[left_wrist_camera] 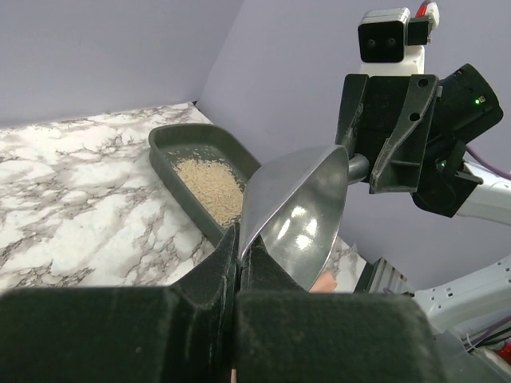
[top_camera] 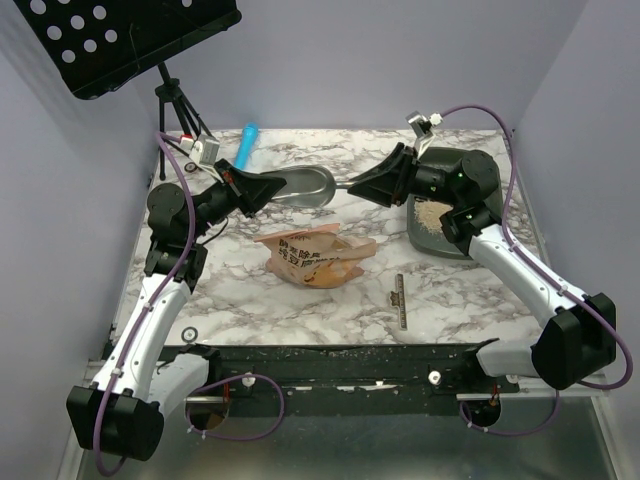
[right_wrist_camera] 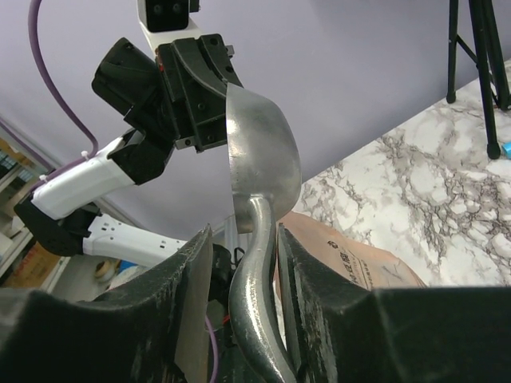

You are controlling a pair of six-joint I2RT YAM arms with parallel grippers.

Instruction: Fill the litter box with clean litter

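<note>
The silver metal scoop (top_camera: 305, 187) hangs in the air between both arms. My left gripper (left_wrist_camera: 238, 239) is shut on the rim of the scoop's bowl (left_wrist_camera: 299, 215). My right gripper (right_wrist_camera: 243, 239) straddles the scoop's handle (right_wrist_camera: 255, 295); its jaws are open, with a gap on the left side of the handle. The dark litter box (top_camera: 440, 250) sits at the right under the right arm, with a small pile of clean litter (top_camera: 430, 215) inside. In the left wrist view the litter (left_wrist_camera: 209, 185) lies in the tray (left_wrist_camera: 164, 132) beyond the scoop.
An orange printed bag (top_camera: 315, 255) lies crumpled mid-table. A blue object (top_camera: 247, 145) and a tripod with a black perforated stand (top_camera: 130, 40) are at the back left. A small brown strip (top_camera: 400, 300) and a washer (top_camera: 188, 333) lie near the front.
</note>
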